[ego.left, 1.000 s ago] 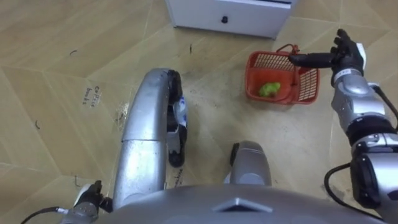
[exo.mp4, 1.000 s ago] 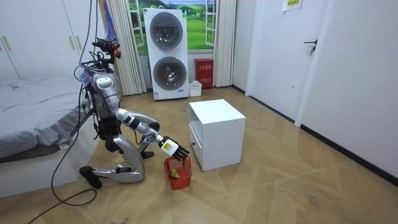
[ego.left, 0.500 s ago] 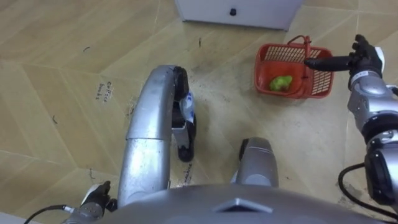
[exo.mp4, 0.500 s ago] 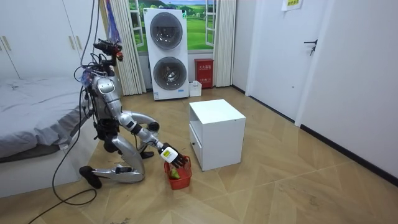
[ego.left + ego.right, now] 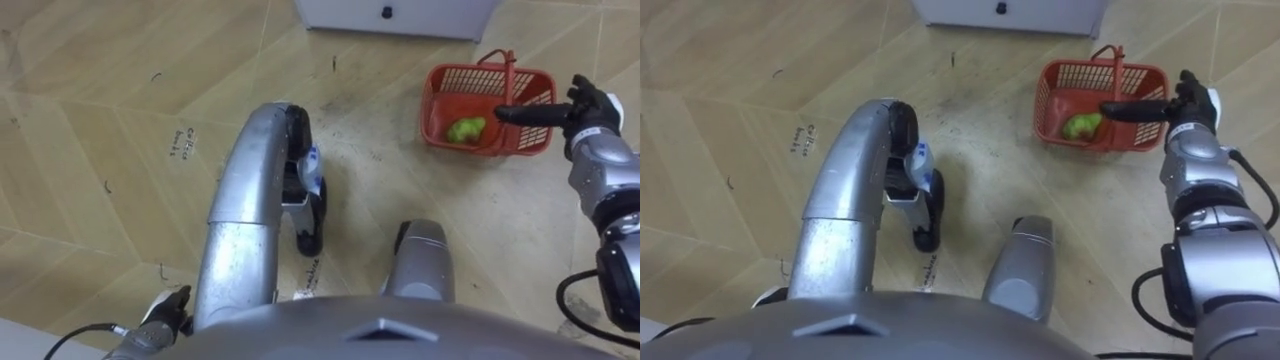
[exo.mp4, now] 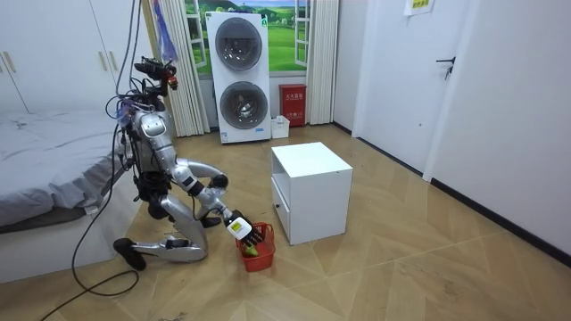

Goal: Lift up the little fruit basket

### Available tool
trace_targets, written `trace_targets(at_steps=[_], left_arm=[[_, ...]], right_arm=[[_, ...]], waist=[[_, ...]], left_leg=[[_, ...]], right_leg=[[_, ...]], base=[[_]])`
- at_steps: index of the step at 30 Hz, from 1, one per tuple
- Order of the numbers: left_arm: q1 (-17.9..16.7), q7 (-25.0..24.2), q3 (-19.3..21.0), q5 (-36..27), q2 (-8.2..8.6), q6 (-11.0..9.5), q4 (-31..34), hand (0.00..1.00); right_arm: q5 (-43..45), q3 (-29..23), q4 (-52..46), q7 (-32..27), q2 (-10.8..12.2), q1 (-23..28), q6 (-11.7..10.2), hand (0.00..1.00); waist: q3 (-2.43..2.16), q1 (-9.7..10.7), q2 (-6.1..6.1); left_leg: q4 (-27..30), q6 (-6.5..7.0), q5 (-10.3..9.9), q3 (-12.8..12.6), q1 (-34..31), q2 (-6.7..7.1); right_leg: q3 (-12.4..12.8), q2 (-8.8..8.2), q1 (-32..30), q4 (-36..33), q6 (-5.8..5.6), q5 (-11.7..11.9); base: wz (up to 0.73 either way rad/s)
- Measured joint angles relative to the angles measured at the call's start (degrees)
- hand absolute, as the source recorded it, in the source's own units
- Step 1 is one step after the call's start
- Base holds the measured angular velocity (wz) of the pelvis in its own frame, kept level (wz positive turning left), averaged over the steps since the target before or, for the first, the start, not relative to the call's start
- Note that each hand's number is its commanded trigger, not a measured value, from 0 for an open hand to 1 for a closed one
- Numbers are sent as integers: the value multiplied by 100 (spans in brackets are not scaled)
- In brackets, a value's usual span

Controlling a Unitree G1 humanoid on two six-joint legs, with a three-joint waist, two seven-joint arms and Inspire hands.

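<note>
Robot kneels on the floor [image 5: 100, 120]. Its left hand [image 5: 162, 312] hangs low by its side; open or closed, I cannot tell. The right hand [image 5: 588, 106] stretches straight fingers over the red basket [image 5: 432, 100], which sits on the floor holding a green fruit [image 5: 465, 129], before a white cabinet [image 5: 400, 14].

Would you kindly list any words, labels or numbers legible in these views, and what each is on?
Dark handwriting on the floor: too blurred to read.
Yellow sign, room view's top right: too small to read.
Red box beside the washer: print too small.
Basket: no print visible.
</note>
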State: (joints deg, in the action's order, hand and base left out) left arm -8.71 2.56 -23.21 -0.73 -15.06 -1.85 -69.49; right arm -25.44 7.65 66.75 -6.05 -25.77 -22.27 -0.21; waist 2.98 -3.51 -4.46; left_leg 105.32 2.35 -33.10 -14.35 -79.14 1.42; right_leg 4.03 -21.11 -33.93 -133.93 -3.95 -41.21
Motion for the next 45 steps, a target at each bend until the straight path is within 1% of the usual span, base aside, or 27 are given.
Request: trace_targets(at_steps=[2,7,13,16,21,26,27,28,30,31,37,38,42,45], left_arm=[[-7,-16,-4,-92,0,1,15,0],[-20,-136,-4,-207,-1,5,90,0],[-25,-276,-14,-212,-4,8,105,0],[-25,-400,-25,-212,-6,43,104,0],[-24,-497,-20,-213,-6,58,102,0],[-24,-589,-21,-218,-7,66,98,0],[-24,-601,-21,-219,-7,66,98,0],[-24,-604,-21,-219,-7,67,96,0],[-24,-604,-21,-220,-7,67,95,0],[-24,-604,-21,-220,-7,68,95,0],[-25,-607,-22,-222,-7,72,93,0],[-27,-607,-27,-242,-7,79,89,0],[-33,-613,-150,-412,-6,159,76,0],[-6,-661,-180,-533,-6,159,78,0]], right_arm=[[-51,19,5,43,0,-1,0,0],[-162,75,15,212,0,-2,-2,0],[-175,135,91,351,-6,-2,-2,0],[-175,140,173,387,-6,-2,1,0],[-170,179,213,482,-13,-2,3,0],[-169,244,214,569,-21,-2,3,0],[-172,244,214,587,-34,-2,3,6],[-171,243,218,607,-44,-3,3,51],[-168,243,240,625,-49,-3,3,97],[-168,244,251,630,-49,-3,3,100],[-157,246,295,694,-51,-2,3,100],[-139,255,338,706,-50,-2,4,100],[-124,513,520,756,-37,21,43,100],[-99,561,635,757,-31,21,45,100]], waist=[[1,-46,24],[3,-172,26],[0,-175,41],[-1,-195,49],[-4,-314,58],[-2,-339,58],[-5,-343,64],[-7,-349,67],[-13,-365,77],[-14,-371,80],[-16,-436,98],[-14,-442,115],[-17,-449,136],[-22,-453,145]], left_leg=[[5,0,0,3,-39,-20],[-3,-2,1,-1,-74,-22],[-3,-2,1,-2,-115,-11],[-6,1,2,-19,-146,-17],[-40,1,2,-66,-147,-38],[-70,-12,9,-90,-140,-60],[-77,-10,10,-103,-131,-61],[-81,2,17,-115,-126,-61],[-82,7,20,-121,-125,-61],[-81,9,21,-122,-125,-61],[-81,15,24,-124,-122,-62],[-80,20,27,-123,-123,-63],[-74,24,29,-121,-125,-70],[-73,24,29,-124,-131,-70]], right_leg=[[5,11,-49,-9,0,-2],[-2,8,-103,-8,-1,-2],[-36,-6,-123,-8,-1,-2],[-45,-23,-176,-9,-1,-2],[-2,-46,-230,-11,-1,-2],[-8,-57,-243,-12,-1,-2],[-9,-72,-243,-12,-1,-2],[-9,-85,-240,-12,-1,-2],[-10,-91,-238,-12,-1,-2],[-12,-92,-237,-12,-1,-2],[-18,-94,-228,-16,-1,-2],[-27,-93,-221,-16,-1,-2],[-35,-86,-214,-17,-1,-2],[-39,-91,-217,-22,-1,-2]], base=[[0],[0],[1],[0],[0],[0],[0],[0],[0],[0],[0],[0],[0],[0]])
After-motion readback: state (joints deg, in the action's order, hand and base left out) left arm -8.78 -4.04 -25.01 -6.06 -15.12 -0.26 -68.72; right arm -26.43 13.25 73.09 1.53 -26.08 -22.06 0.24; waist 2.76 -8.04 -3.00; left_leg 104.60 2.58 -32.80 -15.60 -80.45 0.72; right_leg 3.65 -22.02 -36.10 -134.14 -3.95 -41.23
